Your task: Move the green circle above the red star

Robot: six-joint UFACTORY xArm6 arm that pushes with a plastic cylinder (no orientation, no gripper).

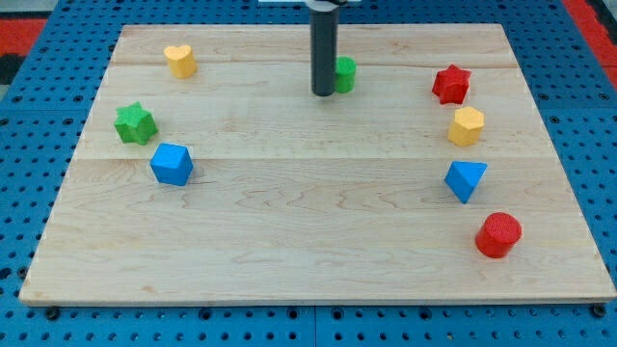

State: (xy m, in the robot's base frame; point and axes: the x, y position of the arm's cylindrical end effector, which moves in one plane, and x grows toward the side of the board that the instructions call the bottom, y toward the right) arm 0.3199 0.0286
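The green circle (344, 73) sits near the view's top of the wooden board (289, 241), a little right of centre, and it is almost wholly in view beside the rod. My tip (324, 93) is planted right against the circle's left side, touching or a hair off, it's too close to call. There is no pincer on this arm, just the bare rod, so nothing is open or closed and nothing is held.

Taking the circle as the mark: the red star (451, 84) lies well off to its right and slightly lower. Below the star comes the yellow hexagon (467, 126), then the blue triangle (466, 179), then the red cylinder (498, 235) lowest of all. Far left of the circle sits the yellow heart (179, 60); down-left are the green star (135, 123) and the blue cube (172, 164).

The step in hand looks like the rightward shove. To do it well, I'd say push through the circle's middle, angling slightly toward the view's top, so it passes over the red star instead of bumping into it. An off-centre push risks the round block rolling off the tip. Watch the board's top edge too.
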